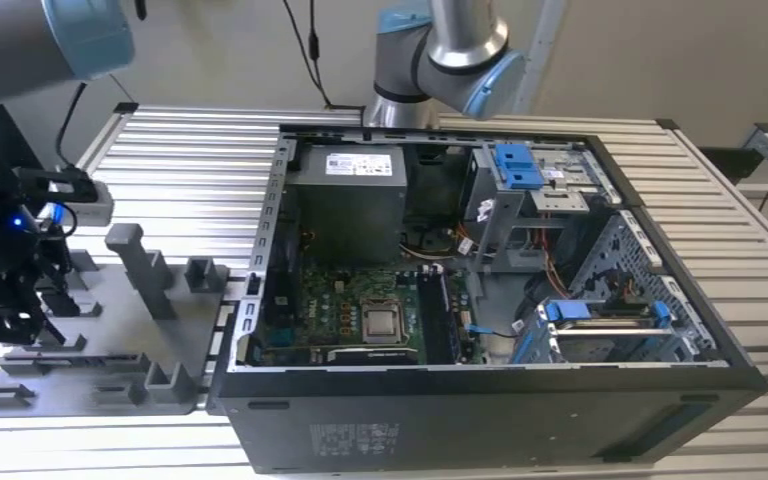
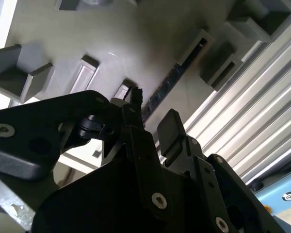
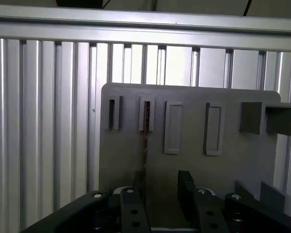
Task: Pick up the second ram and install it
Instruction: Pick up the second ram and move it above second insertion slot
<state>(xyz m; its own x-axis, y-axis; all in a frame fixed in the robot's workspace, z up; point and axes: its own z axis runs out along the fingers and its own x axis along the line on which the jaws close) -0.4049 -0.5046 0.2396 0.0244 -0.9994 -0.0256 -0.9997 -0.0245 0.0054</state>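
The second ram (image 3: 146,141) is a thin dark stick standing on edge in a slot of the grey holder plate (image 3: 252,155). In the second wrist view the ram (image 2: 170,80) runs as a dark line across the plate (image 2: 136,39). My gripper (image 3: 161,187) is open just above it. One black finger (image 3: 137,187) sits close beside the ram's near end, the other finger (image 3: 185,187) stands well apart from it. In the second wrist view the gripper (image 2: 153,119) straddles the same end. In the exterior view the gripper (image 1: 11,315) hangs over the plate (image 1: 117,335) at the exterior view's left.
The open computer case (image 1: 491,400) lies to the exterior view's right of the plate, with the motherboard and silver processor (image 1: 384,322) inside. Grey upright posts (image 1: 144,270) rise from the plate. A second robot arm (image 1: 438,50) stands behind the case. The table (image 1: 197,170) is ribbed metal.
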